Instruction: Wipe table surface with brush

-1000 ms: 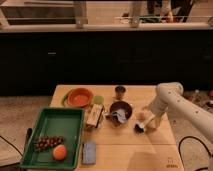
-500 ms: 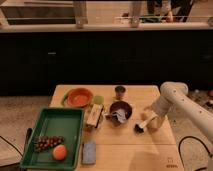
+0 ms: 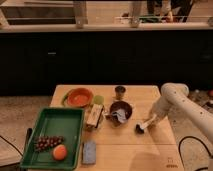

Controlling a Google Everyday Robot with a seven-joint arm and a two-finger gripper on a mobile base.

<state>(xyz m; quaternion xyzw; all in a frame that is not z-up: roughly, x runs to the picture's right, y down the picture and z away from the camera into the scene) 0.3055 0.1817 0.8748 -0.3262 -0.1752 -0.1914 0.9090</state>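
While the gripper [image 3: 151,119] sits at the brush [image 3: 142,127], lying on the table surface [image 3: 130,147] just right of the bowl [image 3: 121,108], its opening is narrowing; grasping appears in hand, and sweeping next calls for a firm hold.

Tool [image 3: 151,120] at brush [image 3: 141,128] on table surface [image 3: 127,150]

This is looking like a robot testing space: a light tan wooden plank bench [image 3: 125,150] is standing on speckled flooring [image 3: 20,112] before a dark panelled wall [image 3: 60,60], a black cable [image 3: 186,144] is trailing nearby, and a white robot arm's [image 3: 175,97] claw [image 3: 147,123] is hanging low over the bench's right side.
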